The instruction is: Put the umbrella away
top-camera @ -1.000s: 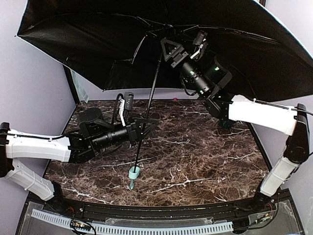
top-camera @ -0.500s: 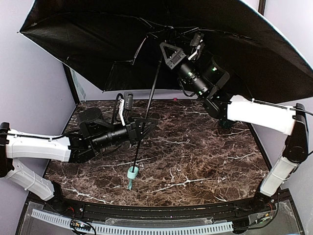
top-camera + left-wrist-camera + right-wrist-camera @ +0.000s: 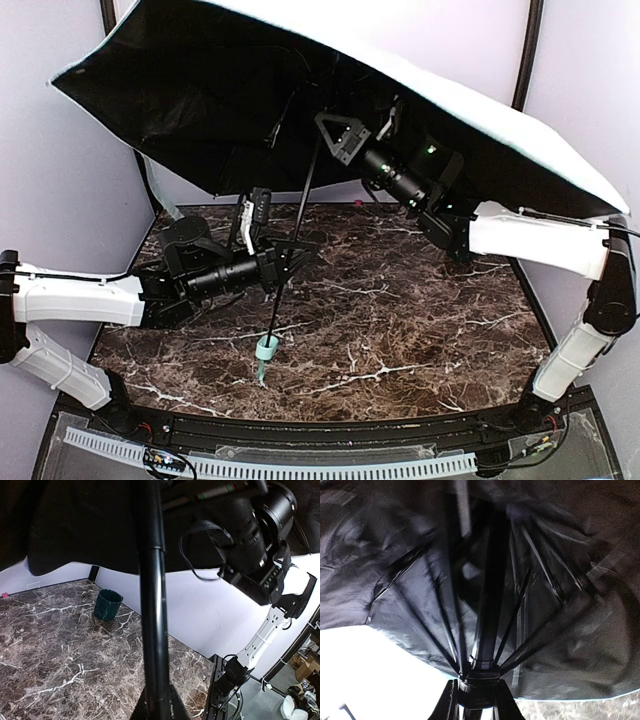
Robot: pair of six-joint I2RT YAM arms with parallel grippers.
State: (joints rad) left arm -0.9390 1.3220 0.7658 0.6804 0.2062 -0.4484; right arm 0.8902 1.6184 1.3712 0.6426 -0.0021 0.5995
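Note:
The umbrella [image 3: 250, 110] is open, its black lining facing me and its pale mint top showing along the upper right edge. Its thin dark shaft [image 3: 290, 260] slants down to the mint handle [image 3: 265, 350] just above the table. My left gripper [image 3: 290, 258] is shut on the lower shaft [image 3: 152, 605]. My right gripper [image 3: 328, 128] is shut on the runner collar [image 3: 480, 682] where the ribs meet, high under the canopy [image 3: 545, 605].
A dark green mug [image 3: 108, 604] stands near the table's far right corner in the left wrist view. The dark marble table [image 3: 420, 320] is walled by pale panels. The canopy covers part of the back of the workspace.
The canopy has tipped forward and down, showing its pale mint top. My right gripper has moved down and left along the shaft. The handle has shifted slightly left.

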